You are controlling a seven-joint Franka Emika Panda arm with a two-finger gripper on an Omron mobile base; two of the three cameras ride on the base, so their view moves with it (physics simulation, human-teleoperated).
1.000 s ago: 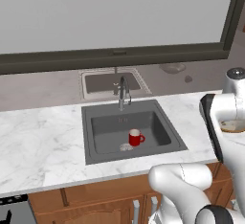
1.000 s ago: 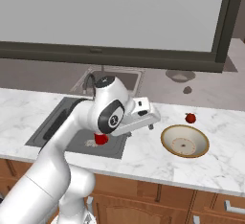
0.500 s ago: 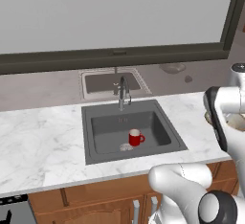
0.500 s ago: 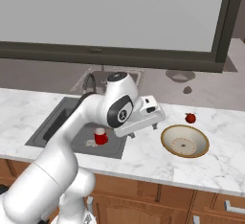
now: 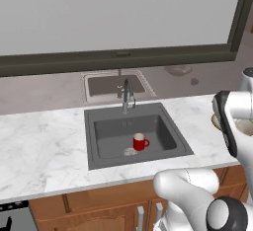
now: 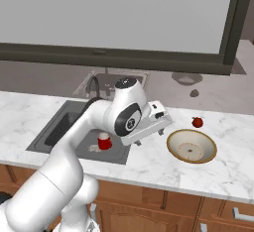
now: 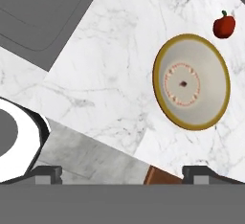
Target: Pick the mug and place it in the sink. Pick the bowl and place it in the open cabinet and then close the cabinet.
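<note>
One mug (image 5: 140, 141) upright in sink (image 5: 163, 146), near drain, handle pointing right, mouth up. One bowl (image 6: 191, 145) on marble bench (image 6: 228, 166) right of sink, sitting flat, rim up, round so no long axis; speckled centre visible from above in hand view. One small red fruit (image 6: 197, 122) just beyond bowl, apart from it. Pincer (image 6: 163, 122) hangs over bench between sink and bowl, wide open, holding nothing. One faucet (image 5: 126, 96) at far sink edge.
</note>
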